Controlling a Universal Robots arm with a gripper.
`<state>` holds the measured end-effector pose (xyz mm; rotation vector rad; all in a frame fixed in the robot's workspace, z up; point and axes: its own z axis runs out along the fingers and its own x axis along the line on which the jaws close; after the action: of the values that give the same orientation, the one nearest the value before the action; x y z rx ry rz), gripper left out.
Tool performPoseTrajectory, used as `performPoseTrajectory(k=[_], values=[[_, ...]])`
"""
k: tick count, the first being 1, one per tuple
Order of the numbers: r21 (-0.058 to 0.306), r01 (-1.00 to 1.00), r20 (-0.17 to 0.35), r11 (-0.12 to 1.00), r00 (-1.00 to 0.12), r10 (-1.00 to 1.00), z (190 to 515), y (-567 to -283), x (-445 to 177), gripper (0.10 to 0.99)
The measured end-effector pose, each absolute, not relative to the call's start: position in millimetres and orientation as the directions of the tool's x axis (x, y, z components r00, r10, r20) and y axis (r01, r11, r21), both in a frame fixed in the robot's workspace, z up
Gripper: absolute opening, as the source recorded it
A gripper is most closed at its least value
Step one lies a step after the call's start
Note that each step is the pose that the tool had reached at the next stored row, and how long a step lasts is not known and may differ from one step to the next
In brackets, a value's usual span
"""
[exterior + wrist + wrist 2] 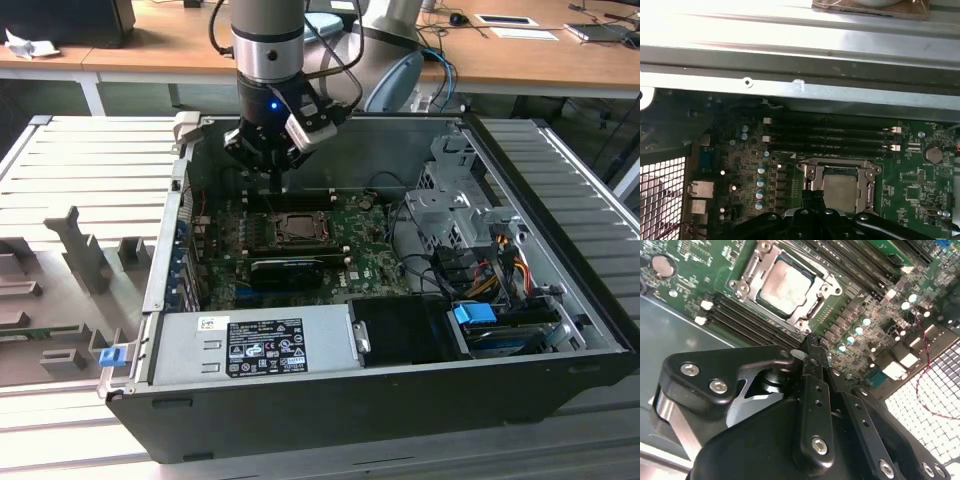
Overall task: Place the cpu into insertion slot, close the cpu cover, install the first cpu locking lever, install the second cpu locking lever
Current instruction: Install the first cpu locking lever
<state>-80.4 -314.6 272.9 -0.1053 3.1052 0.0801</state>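
Fingers (815,347) clenched, grasping nothing, poised just beside the insertion slot (785,287). The cpu (782,286) sits in the slot, cpu cover (760,270) down around it. Judged light, stiff, fragile: handle by edges, never the underside contacts.

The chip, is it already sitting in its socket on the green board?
Yes: in the second wrist view the chip lies flat inside the socket, with the metal frame around it, and the gripper holds nothing.

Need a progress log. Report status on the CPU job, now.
Claw shut, empty, above the memory slots. CPU seated in socket, cover down over it. Nothing in the way.
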Motion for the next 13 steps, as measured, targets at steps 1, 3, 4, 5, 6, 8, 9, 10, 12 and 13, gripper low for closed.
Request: performPoseTrajectory(k=[1, 3, 4, 5, 6, 8, 9, 10, 12, 13], values=[[0.050, -0.069, -0.035, 0.996, -0.997, -0.067, 272, -315, -82, 0.106], [0.051, -0.069, -0.035, 0.996, -0.997, -0.067, 269, -315, -93, 0.106], [0.050, -0.069, -0.035, 0.996, -0.997, -0.067, 266, -314, -99, 0.106], [0.050, -0.069, -0.035, 0.996, -0.997, -0.067, 264, -314, -102, 0.106], [0.050, -0.069, -0.035, 0.996, -0.997, -0.067, 263, -314, -105, 0.106], [0.051, -0.070, -0.035, 0.996, -0.997, -0.068, 259, -314, -111, 0.106], [0.050, -0.071, -0.035, 0.996, -0.997, -0.069, 259, -314, -112, 0.106], [0.050, -0.072, -0.035, 0.996, -0.997, -0.070, 258, -313, -113, 0.106], [0.050, -0.072, -0.035, 0.996, -0.997, -0.070, 257, -311, -114, 0.106], [0.050, -0.072, -0.035, 0.996, -0.997, -0.070, 257, -309, -115, 0.106]])
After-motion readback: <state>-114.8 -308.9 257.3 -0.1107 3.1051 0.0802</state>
